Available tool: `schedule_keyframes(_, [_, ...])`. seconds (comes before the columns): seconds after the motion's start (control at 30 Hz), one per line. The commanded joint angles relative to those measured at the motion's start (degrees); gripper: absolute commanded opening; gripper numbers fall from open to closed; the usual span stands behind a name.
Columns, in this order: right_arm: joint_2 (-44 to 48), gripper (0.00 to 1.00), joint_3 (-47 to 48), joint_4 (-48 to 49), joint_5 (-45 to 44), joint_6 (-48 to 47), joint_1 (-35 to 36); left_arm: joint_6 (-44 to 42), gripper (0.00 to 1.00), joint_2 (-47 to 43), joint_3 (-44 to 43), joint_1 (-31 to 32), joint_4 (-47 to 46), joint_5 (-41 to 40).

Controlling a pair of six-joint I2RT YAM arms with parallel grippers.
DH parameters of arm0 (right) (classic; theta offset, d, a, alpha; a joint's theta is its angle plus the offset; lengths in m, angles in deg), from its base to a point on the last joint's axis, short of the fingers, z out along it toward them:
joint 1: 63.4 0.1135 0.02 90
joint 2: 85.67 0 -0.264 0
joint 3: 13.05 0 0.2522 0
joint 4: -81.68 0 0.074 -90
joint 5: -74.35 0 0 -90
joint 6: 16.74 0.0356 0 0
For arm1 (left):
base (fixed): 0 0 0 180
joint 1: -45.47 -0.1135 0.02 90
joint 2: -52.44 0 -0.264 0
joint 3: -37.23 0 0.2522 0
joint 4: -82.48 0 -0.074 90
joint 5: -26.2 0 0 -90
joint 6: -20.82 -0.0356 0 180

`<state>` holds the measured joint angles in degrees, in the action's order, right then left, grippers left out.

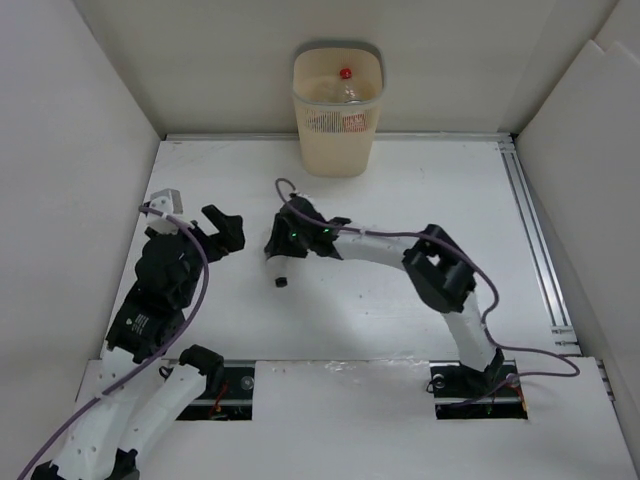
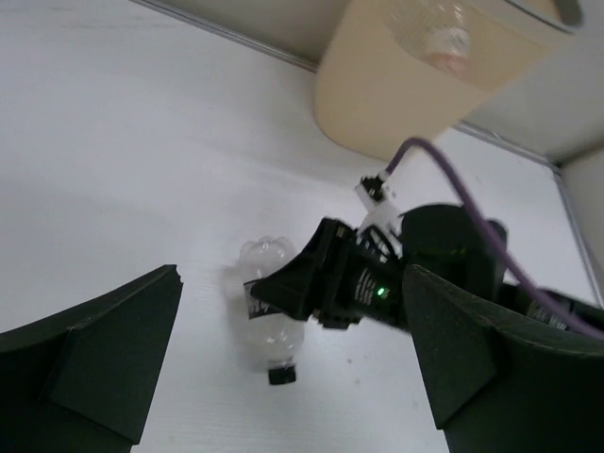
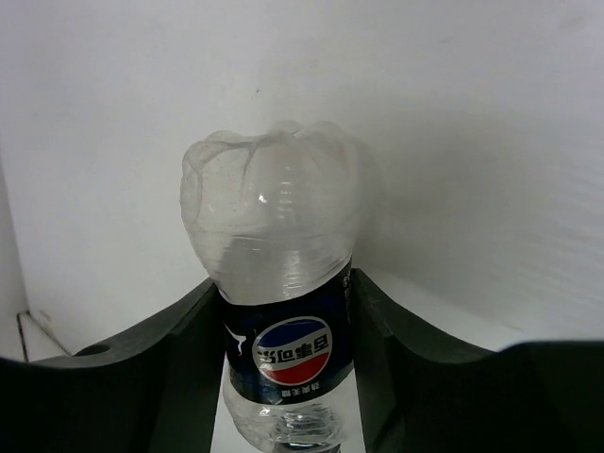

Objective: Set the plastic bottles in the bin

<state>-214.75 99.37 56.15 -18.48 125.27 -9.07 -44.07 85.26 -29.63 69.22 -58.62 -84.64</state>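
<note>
The work surface was a white table (image 1: 420, 190), matte and evenly lit, with only soft shadows. Plain off-white panels enclosed it on three sides: a back wall (image 1: 450, 60), a left panel (image 1: 60, 150) and a right panel (image 1: 590, 170). A metal rail (image 1: 530, 230) ran along the table's right edge.

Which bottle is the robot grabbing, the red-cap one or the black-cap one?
The black-capped bottle with the blue label, lying between the right gripper's fingers. The red-capped bottle sits inside the bin.
</note>
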Motion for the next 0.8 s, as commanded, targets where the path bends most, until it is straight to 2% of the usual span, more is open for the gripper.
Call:
schedule_keyframes(0.0, [14.6, 0.00, -12.9, 13.0, 3.3, -9.8, -7.3, -0.4, 1.00, 1.6, 2.7, -0.1, -9.2, 17.9])
schedule_keyframes(0.07, [23.9, 0.00, -18.1, 16.7, 6.5, -14.6, -10.1, 3.6, 1.00, 2.2, 5.5, -0.1, -13.3, 25.7])
schedule_keyframes(0.17, [35.2, 0.00, -25.8, 17.3, 10.4, -21.9, -14.2, 8.0, 1.00, 2.7, 12.3, -0.1, -27.6, 36.4])
schedule_keyframes(0.2, [40.1, 0.00, -28.8, 17.3, 11.9, -23.6, -16.2, 11.3, 1.00, 2.2, 16.0, -0.1, -36.2, 38.4])
schedule_keyframes(0.23, [40.1, 0.00, -30.2, 17.3, 13.0, -25.0, -17.4, 12.6, 1.00, 3.1, 16.0, -0.1, -40.4, 40.5])
schedule_keyframes(0.3, [46.3, 0.00, -33.0, 19.1, 15.6, -26.6, -20.2, 14.4, 1.00, 5.5, 19.2, -0.1, -47.7, 47.0])
schedule_keyframes(0.33, [47.9, 0.00, -34.4, 20.6, 21.5, -26.6, -23.4, 16.2, 1.00, 7.2, 20.0, 0.4, -55.0, 49.2])
schedule_keyframes(0.37, [49.4, 0.00, -37.1, 24.3, 25.1, -25.9, -25.1, 16.9, 1.00, 10.7, 20.8, 1.0, -58.5, 51.1])
schedule_keyframes(0.43, [52.9, 0.00, -39.7, 29.6, 36.5, -22.9, -27.8, 17.5, 1.00, 14.2, 21.4, 3.0, -67.1, 53.0])
schedule_keyframes(0.57, [56.8, 0.00, -43.1, 38.5, 44.6, -17.4, -29.6, 17.5, 1.00, 21.2, 21.4, 8.8, -78.9, 53.0])
schedule_keyframes(0.77, [59.8, 0.00, -44.4, 46.4, 49.1, -10.0, -29.6, 14.4, 1.00, 31.3, 15.1, 14.7, -79.8, 50.6])
